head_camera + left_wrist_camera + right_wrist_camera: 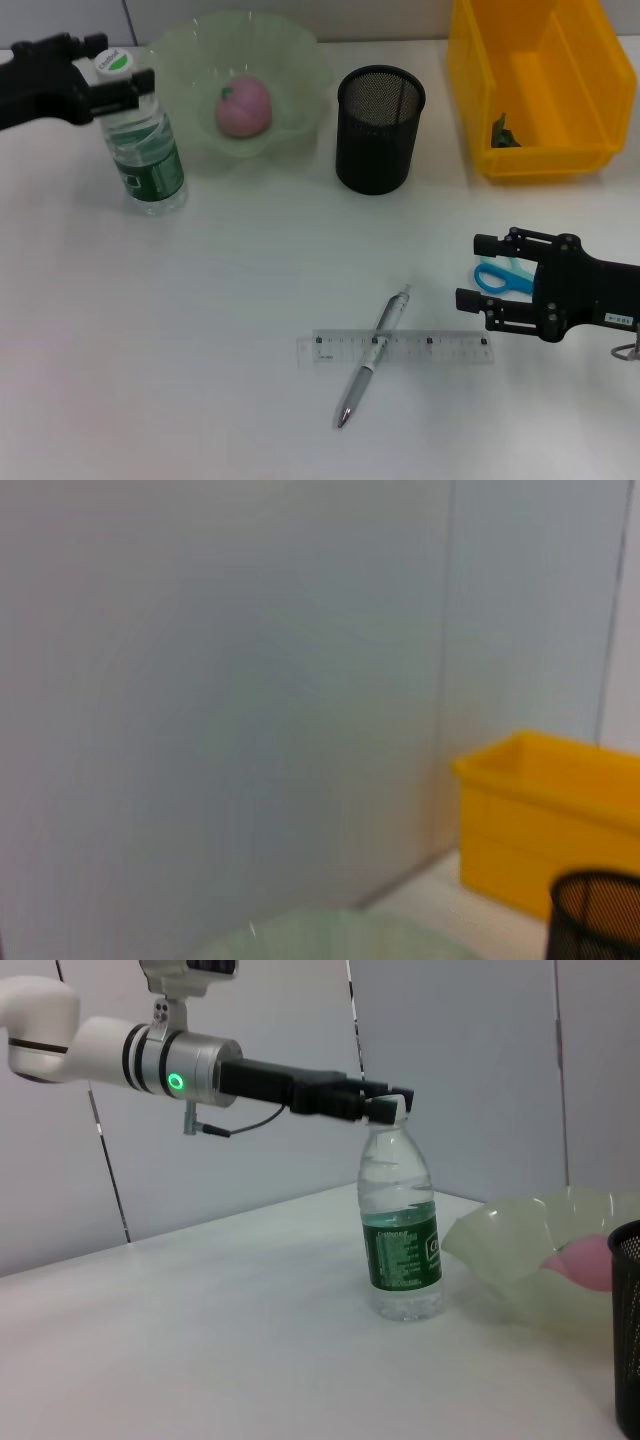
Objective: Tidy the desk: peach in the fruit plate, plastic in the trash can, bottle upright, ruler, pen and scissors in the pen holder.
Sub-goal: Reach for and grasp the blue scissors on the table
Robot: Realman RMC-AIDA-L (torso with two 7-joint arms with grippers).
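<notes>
The clear bottle [148, 150] [400, 1230] stands upright on the table at the far left. My left gripper [113, 68] [386, 1107] is open at its white cap. The pink peach [245, 107] [585, 1260] lies in the pale green fruit plate [300, 60] [500, 1245]. The black mesh pen holder [378, 128] stands to the right of the plate. A silver pen [372, 358] lies across the clear ruler [440, 347] at the near centre. The blue scissors [503, 277] lie on the table below my open right gripper [478, 270].
The yellow trash can [540, 80] [560, 820] stands at the back right with a small dark green scrap [503, 132] inside. The left wrist view shows the wall, the pen holder [600, 915] and the plate's rim [340, 935].
</notes>
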